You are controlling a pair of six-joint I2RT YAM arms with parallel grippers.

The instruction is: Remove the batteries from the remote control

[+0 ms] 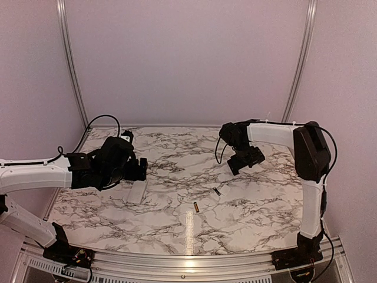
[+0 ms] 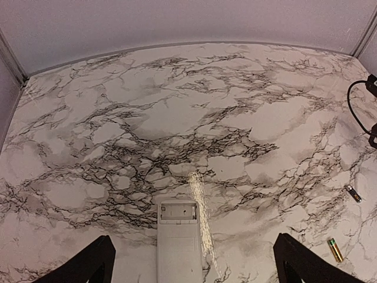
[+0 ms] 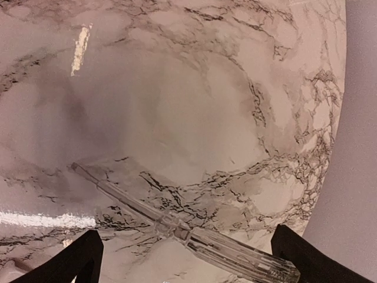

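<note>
The white remote control [image 1: 136, 192] lies on the marble table just in front of my left gripper [image 1: 140, 168]. In the left wrist view the remote [image 2: 178, 247] lies between the open fingers [image 2: 88, 264] of that gripper [image 2: 193, 247], untouched, and its battery compartment [image 2: 177, 211] is uncovered and looks empty. Two batteries lie loose on the table: one with a gold end [image 1: 196, 207] [image 2: 334, 249] and one darker [image 1: 217, 191] [image 2: 353, 193]. My right gripper [image 1: 247, 160] [image 3: 187, 233] is open and empty, hovering over the right back of the table.
A clear plastic stick-like tool [image 3: 194, 236] lies on the table under my right gripper, between its fingers [image 3: 306, 259] without touching them. The purple walls and metal posts [image 1: 70, 65] close in the table's back and sides. A black cable [image 2: 353, 106] hangs at the right.
</note>
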